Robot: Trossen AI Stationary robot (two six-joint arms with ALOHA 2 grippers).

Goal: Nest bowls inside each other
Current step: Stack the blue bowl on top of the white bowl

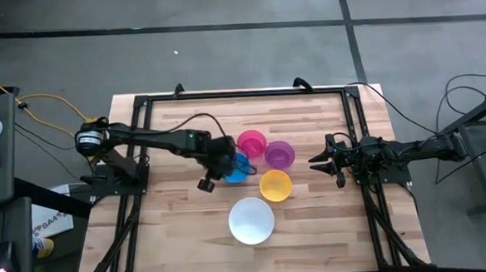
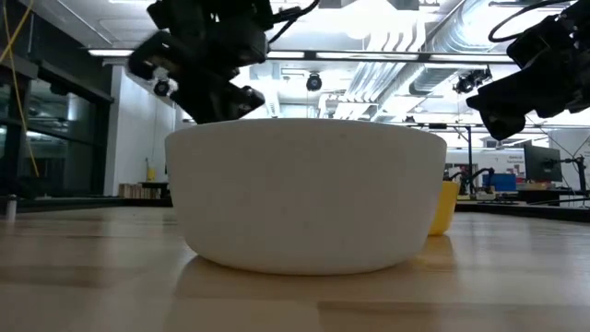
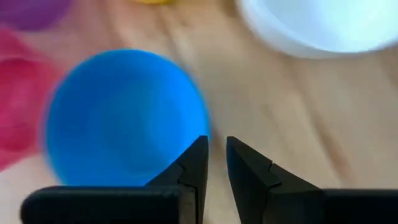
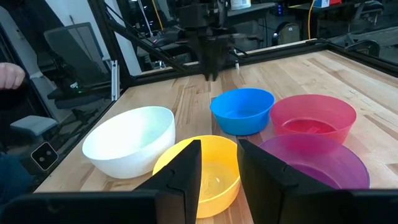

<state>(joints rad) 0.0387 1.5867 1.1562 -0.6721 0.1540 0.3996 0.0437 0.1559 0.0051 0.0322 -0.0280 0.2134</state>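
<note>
Five bowls stand upright on the wooden table: pink (image 1: 252,142), purple (image 1: 279,154), blue (image 1: 238,169), yellow (image 1: 275,185) and a larger white one (image 1: 252,220) nearest the front. My left gripper (image 3: 216,152) hangs over the table just beside the blue bowl's (image 3: 124,118) rim on its left side. It slants down with its fingers a little apart and nothing between them. It also shows beyond that bowl in the right wrist view as my left gripper (image 4: 211,70). My right gripper (image 1: 316,160) waits open at the right, level, facing the bowls.
A black metal frame (image 1: 241,94) runs round the tabletop. In the low view the white bowl (image 2: 304,194) hides all but the yellow bowl's edge (image 2: 445,207). A person's hand (image 4: 9,74) shows beyond the table's near side. Bare wood lies left of the bowls.
</note>
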